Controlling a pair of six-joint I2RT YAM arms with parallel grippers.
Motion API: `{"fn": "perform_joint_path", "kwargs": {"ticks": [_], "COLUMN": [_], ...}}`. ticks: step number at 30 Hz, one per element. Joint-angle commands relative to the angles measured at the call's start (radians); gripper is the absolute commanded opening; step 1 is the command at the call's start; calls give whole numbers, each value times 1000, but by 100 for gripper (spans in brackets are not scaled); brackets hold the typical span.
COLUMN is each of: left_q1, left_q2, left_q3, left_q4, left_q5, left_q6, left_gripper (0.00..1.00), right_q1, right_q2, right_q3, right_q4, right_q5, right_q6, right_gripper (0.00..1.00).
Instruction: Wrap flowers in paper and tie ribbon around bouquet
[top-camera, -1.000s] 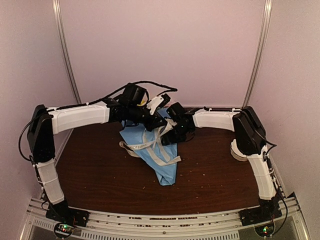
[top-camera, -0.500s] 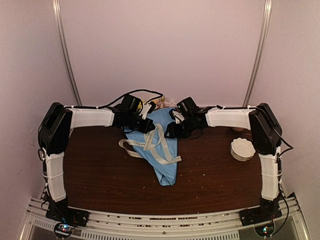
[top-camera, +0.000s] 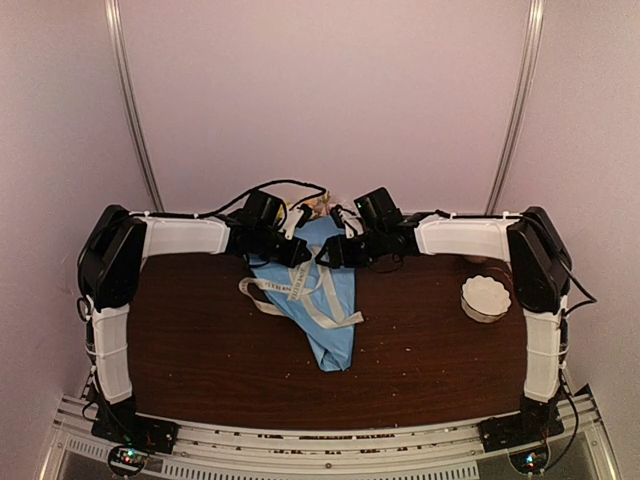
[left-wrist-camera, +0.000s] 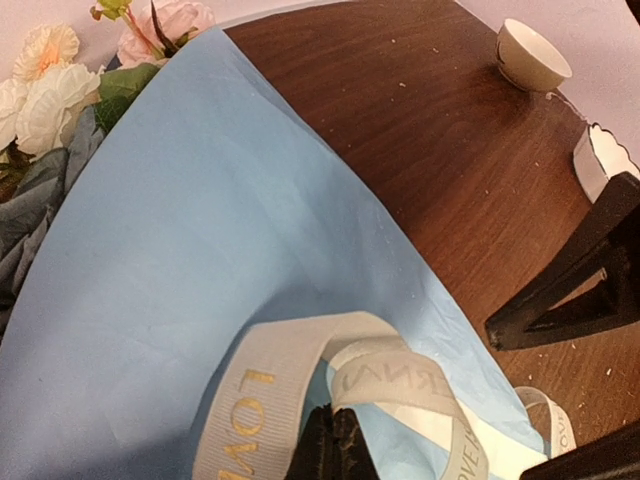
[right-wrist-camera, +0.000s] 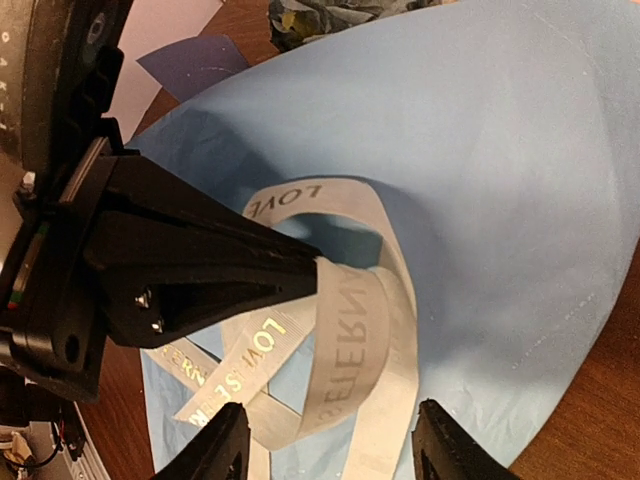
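Note:
The bouquet (top-camera: 325, 300) lies on the table as a cone of light blue paper (left-wrist-camera: 200, 240), narrow end toward me. White and pink flowers (left-wrist-camera: 50, 85) show at its wide far end. The cream ribbon (left-wrist-camera: 290, 380) with printed lettering loops over the cone. My left gripper (left-wrist-camera: 340, 442) is shut, pinching the ribbon loop at its tips; its black wedge (right-wrist-camera: 200, 265) fills the left of the right wrist view. My right gripper (right-wrist-camera: 335, 450) is open, its fingertips (right-wrist-camera: 225, 445) straddling a ribbon (right-wrist-camera: 350, 340) strand just right of the left gripper (top-camera: 303, 254).
A white scalloped bowl (top-camera: 485, 297) stands at the right of the brown table (top-camera: 200, 350). A smaller cup-like bowl (left-wrist-camera: 533, 55) sits farther back. The back wall is close behind the flowers. A loose ribbon end (top-camera: 255, 295) trails left of the cone.
Both arms have drawn back, the left gripper settling lower over the cone's far half. The right gripper has risen. The bowl, partly hidden by the right arm before, now shows fully.

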Motion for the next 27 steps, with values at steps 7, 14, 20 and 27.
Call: {"fn": "perform_joint_path", "kwargs": {"ticks": [7, 14, 20, 27], "left_q1": [4, 4, 3, 5], "left_q2": [-6, -77, -129, -28], "left_q3": [-7, -41, -46, 58], "left_q4": [43, 37, -8, -122], "left_q5": [8, 7, -123, -217], "left_q6": [4, 61, 134, 164], "left_gripper": [0, 38, 51, 49], "right_q1": [17, 18, 19, 19], "right_q2": [124, 142, 149, 140], "right_q3": [116, 122, 116, 109], "right_q4": [-49, -77, -70, -73], "right_q5": [-16, 6, 1, 7], "right_q6": [1, 4, 11, 13], "right_gripper": [31, 0, 0, 0]}}
